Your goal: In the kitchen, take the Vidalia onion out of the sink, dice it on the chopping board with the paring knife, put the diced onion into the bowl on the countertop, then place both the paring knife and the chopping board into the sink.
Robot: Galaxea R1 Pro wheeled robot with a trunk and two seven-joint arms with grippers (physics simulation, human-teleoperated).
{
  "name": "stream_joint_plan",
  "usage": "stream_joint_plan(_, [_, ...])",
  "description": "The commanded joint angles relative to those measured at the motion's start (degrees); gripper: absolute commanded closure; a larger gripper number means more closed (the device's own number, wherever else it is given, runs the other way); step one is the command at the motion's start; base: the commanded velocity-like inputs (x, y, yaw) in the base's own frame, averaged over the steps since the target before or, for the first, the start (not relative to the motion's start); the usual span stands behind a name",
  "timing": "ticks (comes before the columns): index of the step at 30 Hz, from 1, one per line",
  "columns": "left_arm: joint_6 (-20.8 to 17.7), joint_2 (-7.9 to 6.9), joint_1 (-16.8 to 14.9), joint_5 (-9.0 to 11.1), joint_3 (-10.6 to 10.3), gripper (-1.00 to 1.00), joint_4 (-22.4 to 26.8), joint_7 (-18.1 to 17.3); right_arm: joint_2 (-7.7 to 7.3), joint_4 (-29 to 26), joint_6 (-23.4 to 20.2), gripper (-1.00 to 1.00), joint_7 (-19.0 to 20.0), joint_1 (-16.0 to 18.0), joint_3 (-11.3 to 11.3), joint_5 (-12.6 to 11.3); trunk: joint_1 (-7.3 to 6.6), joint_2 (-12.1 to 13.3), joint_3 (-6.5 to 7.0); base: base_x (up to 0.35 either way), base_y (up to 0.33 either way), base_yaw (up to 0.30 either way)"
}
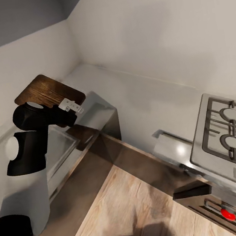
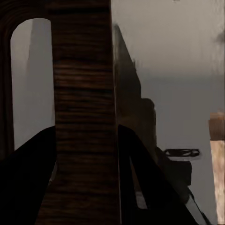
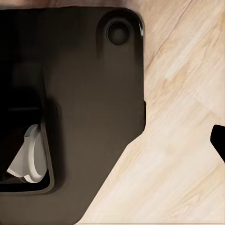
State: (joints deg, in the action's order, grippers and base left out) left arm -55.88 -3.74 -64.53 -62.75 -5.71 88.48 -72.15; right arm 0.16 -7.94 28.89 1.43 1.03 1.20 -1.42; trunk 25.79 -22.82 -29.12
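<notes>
- The left gripper (image 2: 84, 154) is clamped on the chopping board (image 1: 49, 91), which hangs in the air at the upper left of the head view, in front of the white wall.
- In the left wrist view the board (image 2: 84, 117) runs as a dark wood-grain strip up the middle of the frame, with the two black fingers (image 2: 28, 178) pressing on either side of it.
- The black left arm (image 1: 31, 147) fills the left edge of the head view, below the board.
- Below the board lies the grey countertop (image 1: 138, 99), running from the corner of the room toward the right.
- A metal basin edge, probably the sink (image 1: 62, 149), shows just beside the arm at middle left, partly hidden by it.
- A stove (image 1: 227, 131) with two burner grates sits at the right edge, with a red knob (image 1: 227, 213) below it at lower right.
- Pale wood floor (image 1: 129, 211) fills the lower middle.
- The right wrist view looks down on the floor (image 3: 187, 140) and a dark rounded body (image 3: 89, 103); I cannot tell whether the right gripper is apart or together.
</notes>
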Motion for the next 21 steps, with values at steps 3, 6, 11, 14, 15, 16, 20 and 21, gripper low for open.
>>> stream_joint_plan(3, [-0.19,-0.04,-0.07,-0.78,0.86,1.00,0.03,-0.53,0.01,0.03,0.20,-1.00,0.22,0.02,0.12,-0.16,0.00,-0.10,-0.08,-0.326,0.000,0.000])
stream_joint_plan(6, [-0.19,0.03,-0.07,-0.80,2.06,1.00,0.02,-0.49,0.01,0.03,0.20,-1.00,0.24,0.02,0.12,-0.14,0.00,-0.10,-0.08,-0.326,-0.052,0.000])
stream_joint_plan(11, [-0.19,0.97,0.01,-0.80,2.02,1.00,-0.15,-0.50,0.01,0.03,0.20,-1.00,0.32,0.02,0.12,-0.08,0.00,-0.10,-0.08,-0.267,-0.049,0.000])
stream_joint_plan(14, [-0.19,1.05,0.02,-0.80,1.99,1.00,-0.16,-0.53,0.01,0.03,0.20,-1.00,0.33,0.02,0.12,-0.07,0.00,-0.10,-0.08,-0.124,-0.002,0.000])
stream_joint_plan(15, [-0.19,1.07,0.02,-0.80,2.01,1.00,-0.09,-0.53,0.01,0.03,0.20,-1.00,0.33,0.02,0.12,-0.07,0.00,-0.10,-0.08,-0.281,0.000,0.000])
stream_joint_plan(16, [-0.19,1.04,0.02,-0.80,2.01,1.00,-0.08,-0.55,0.01,0.03,0.20,-1.00,0.33,0.02,0.12,-0.07,0.00,-0.10,-0.08,-0.304,0.000,0.000])
stream_joint_plan(20, [-0.19,1.10,0.53,-0.78,2.00,1.00,-0.07,-0.70,-0.09,0.03,0.20,-1.00,0.33,0.02,0.12,-0.07,0.00,-0.10,-0.08,-0.325,0.000,0.000])
stream_joint_plan(21, [-0.19,1.05,0.64,-0.78,2.01,1.00,-0.05,-0.71,-0.08,0.03,0.20,-1.00,0.33,0.02,0.12,-0.07,0.00,-0.10,-0.08,-0.329,0.000,0.000])
